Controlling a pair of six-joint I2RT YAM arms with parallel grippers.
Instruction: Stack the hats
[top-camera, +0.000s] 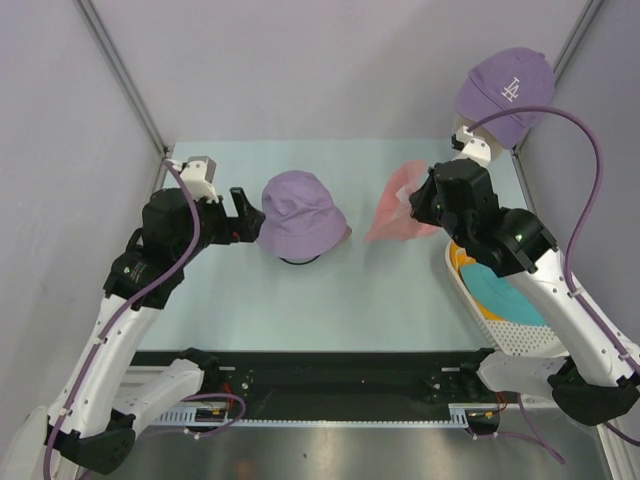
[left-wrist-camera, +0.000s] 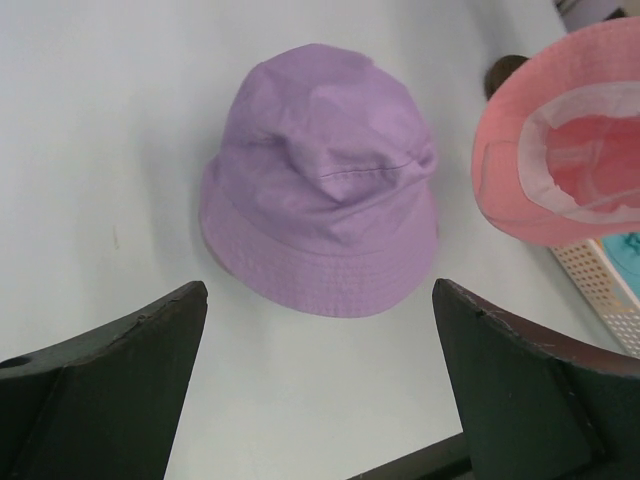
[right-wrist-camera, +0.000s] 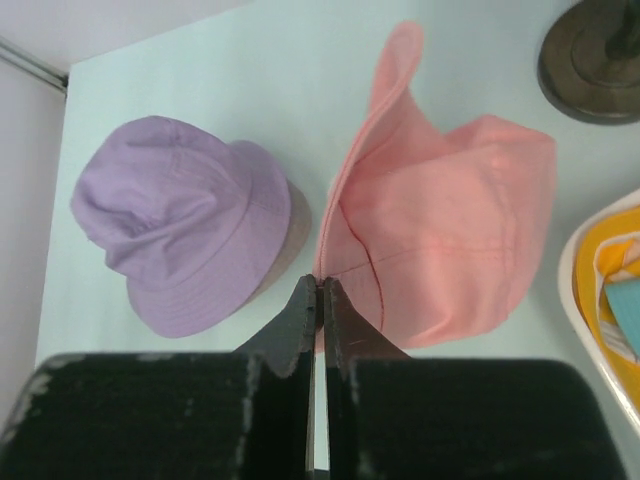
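Note:
A lavender hat (top-camera: 300, 208) (left-wrist-camera: 325, 175) (right-wrist-camera: 180, 225) sits crown-up at the table's middle over a beige form. My left gripper (top-camera: 245, 215) (left-wrist-camera: 320, 290) hovers just to its left, open wide, with nothing between the fingers. My right gripper (top-camera: 428, 198) (right-wrist-camera: 321, 285) is shut on the brim of a pink hat (top-camera: 400, 200) (right-wrist-camera: 450, 230) (left-wrist-camera: 560, 150), which hangs in the air right of the lavender one. An orange hat (top-camera: 462, 262) (right-wrist-camera: 610, 260) and a teal hat (top-camera: 505, 295) (right-wrist-camera: 628, 322) lie in a basket at the right.
The white basket (top-camera: 485, 322) (left-wrist-camera: 592, 272) stands at the table's right edge under my right arm. A purple baseball cap (top-camera: 505, 90) sits on a stand at the back right; its round dark base (right-wrist-camera: 590, 50) rests on the table. Walls enclose the left, back and right.

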